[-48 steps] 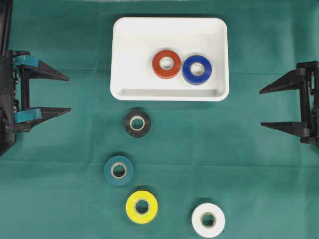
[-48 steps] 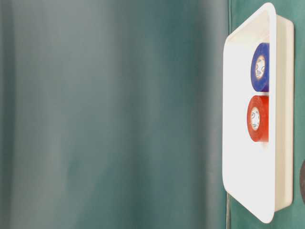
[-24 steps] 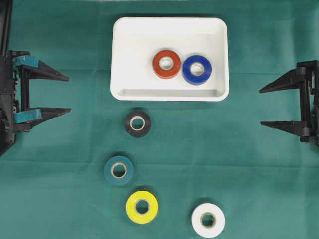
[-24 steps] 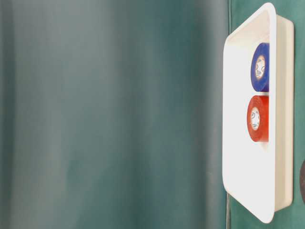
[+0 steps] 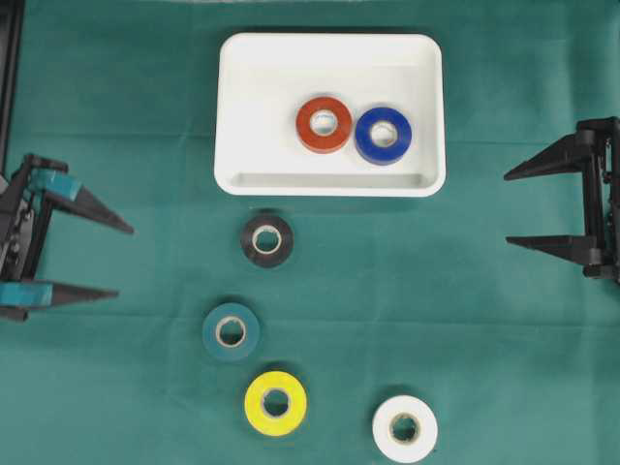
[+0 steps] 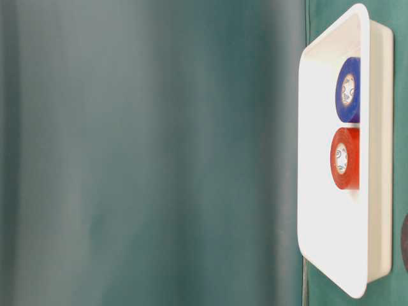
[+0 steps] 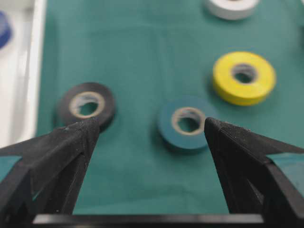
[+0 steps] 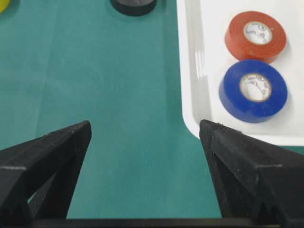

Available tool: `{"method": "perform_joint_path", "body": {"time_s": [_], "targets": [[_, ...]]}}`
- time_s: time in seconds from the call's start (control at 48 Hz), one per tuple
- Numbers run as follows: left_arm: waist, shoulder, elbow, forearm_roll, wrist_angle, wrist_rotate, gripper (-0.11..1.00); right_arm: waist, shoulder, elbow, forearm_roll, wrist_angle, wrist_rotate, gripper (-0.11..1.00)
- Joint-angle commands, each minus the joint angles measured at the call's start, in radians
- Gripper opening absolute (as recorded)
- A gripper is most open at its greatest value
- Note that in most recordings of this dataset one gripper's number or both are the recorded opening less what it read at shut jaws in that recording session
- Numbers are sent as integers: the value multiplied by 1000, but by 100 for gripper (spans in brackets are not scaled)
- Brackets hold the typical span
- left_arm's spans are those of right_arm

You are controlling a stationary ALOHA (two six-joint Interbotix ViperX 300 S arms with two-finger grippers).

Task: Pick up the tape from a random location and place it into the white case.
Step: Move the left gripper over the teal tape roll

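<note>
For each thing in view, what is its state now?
Case: holds two rolls.
Red roll: flat in case, touching blue.
Blue roll: flat in case.
Black roll: flat on cloth.
Teal roll: flat on cloth.
Yellow roll: flat on cloth.
White roll: flat on cloth.
Left pincer: open, empty.
Right pincer: open, empty.

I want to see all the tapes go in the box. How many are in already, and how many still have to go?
Two are in: the red tape and blue tape lie in the white case. Nothing is held; the left gripper and right gripper are open and empty. Four wait on the green cloth: black tape, teal tape, yellow tape, white tape.
</note>
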Motion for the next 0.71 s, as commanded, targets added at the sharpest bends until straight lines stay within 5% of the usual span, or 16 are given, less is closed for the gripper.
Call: {"method": "perform_joint_path", "body": {"time_s": [0.0,0.375,0.688], "targets": [[-17,6,-17,-2,-9,-6,98,-2,3,-20,3,-9,0,88],[-17,57,-23,-2,-87,-6,98,-2,5,-32,5,-9,0,88],[-17,235,-94,-2,-183,-2,98,-2,8,-32,3,-9,0,88]]}}
